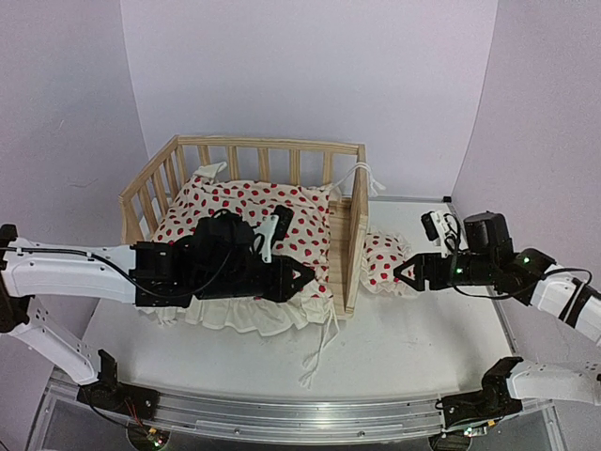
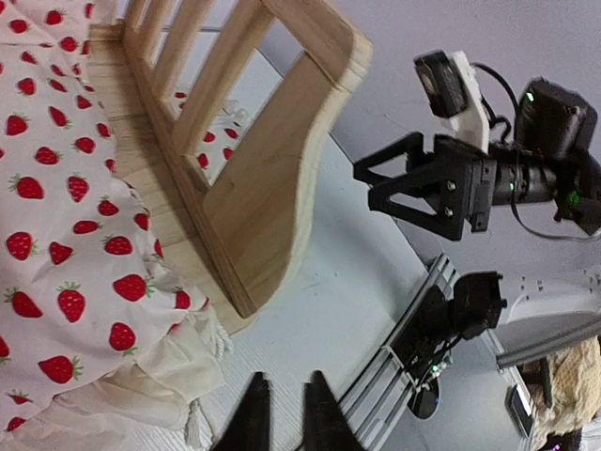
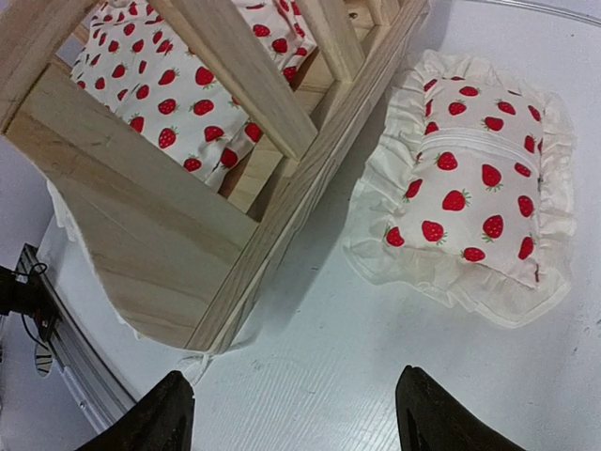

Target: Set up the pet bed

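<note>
Middle of the cushion (image 1: 235, 199) beneath the left arm (image 1: 188, 268); pillow (image 1: 380, 256) partly behind right end effector (image 1: 402, 272)

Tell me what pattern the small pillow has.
The small pillow has red strawberries on white; right wrist view.

Pale lilac walls (image 1: 310, 66); white table (image 1: 404, 348); metal rail (image 1: 310, 413) along near edge.

We see a small strawberry-print pillow (image 3: 474, 183) with a cream ruffle lying flat on the white tabletop (image 3: 376, 376), just ahead of the right jaws and slightly to their right in the wrist view, apart from them. A pale lilac backdrop (image 1: 310, 75) rises beyond it. On the near side of those jaws, a metal rail (image 1: 300, 413) lines the tabletop's near edge.
</note>
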Controlling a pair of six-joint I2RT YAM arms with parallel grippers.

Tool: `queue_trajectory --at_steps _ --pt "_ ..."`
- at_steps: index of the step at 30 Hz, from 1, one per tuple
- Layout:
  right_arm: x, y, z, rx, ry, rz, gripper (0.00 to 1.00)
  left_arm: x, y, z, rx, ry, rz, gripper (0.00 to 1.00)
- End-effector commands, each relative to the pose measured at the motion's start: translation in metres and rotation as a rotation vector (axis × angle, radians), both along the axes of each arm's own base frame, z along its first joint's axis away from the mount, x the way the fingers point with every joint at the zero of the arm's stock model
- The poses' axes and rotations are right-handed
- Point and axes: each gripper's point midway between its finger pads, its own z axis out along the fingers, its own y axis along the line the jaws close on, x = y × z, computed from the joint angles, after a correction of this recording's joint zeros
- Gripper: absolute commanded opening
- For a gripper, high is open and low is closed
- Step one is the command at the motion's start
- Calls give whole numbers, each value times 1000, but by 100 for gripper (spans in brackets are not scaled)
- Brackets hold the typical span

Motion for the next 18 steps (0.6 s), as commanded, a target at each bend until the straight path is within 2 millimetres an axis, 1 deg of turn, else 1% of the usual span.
queue_trajectory --at_steps 1,2,3,6,7,8,10,11,13,15,17,18 --pt "-8 26 21 115 -8 130 73 -34 -33 -25 -10 14 -144 28" --pt "-9 27 17 118 9 136 72 -41 -41 -35 18 -2 -158 36" --pt "-11 27 13 114 24 136 72 -45 -50 -51 55 -2 -169 41" --pt "-14 23 12 113 19 125 71 -53 -72 -96 157 17 -208 51" --pt "-15 22 14 115 12 123 72 -52 -76 -115 203 22 -212 54" --pt "-16 20 15 114 5 122 72 -50 -78 -126 232 23 -201 54" --pt "-17 18 18 106 -3 119 72 -42 -75 -147 314 11 -166 54" --pt "-18 17 18 98 -6 118 72 -34 -73 -152 349 -3 -125 53" --pt "-19 16 17 92 0 117 72 -28 -69 -164 394 -4 -95 51" --pt "-20 15 16 92 2 117 72 -24 -72 -169 399 -9 -74 44" --pt "-21 14 15 94 3 112 72 -22 -83 -171 395 -18 -82 34" --pt "-21 15 16 97 0 113 72 -21 -89 -172 392 -32 -82 32"
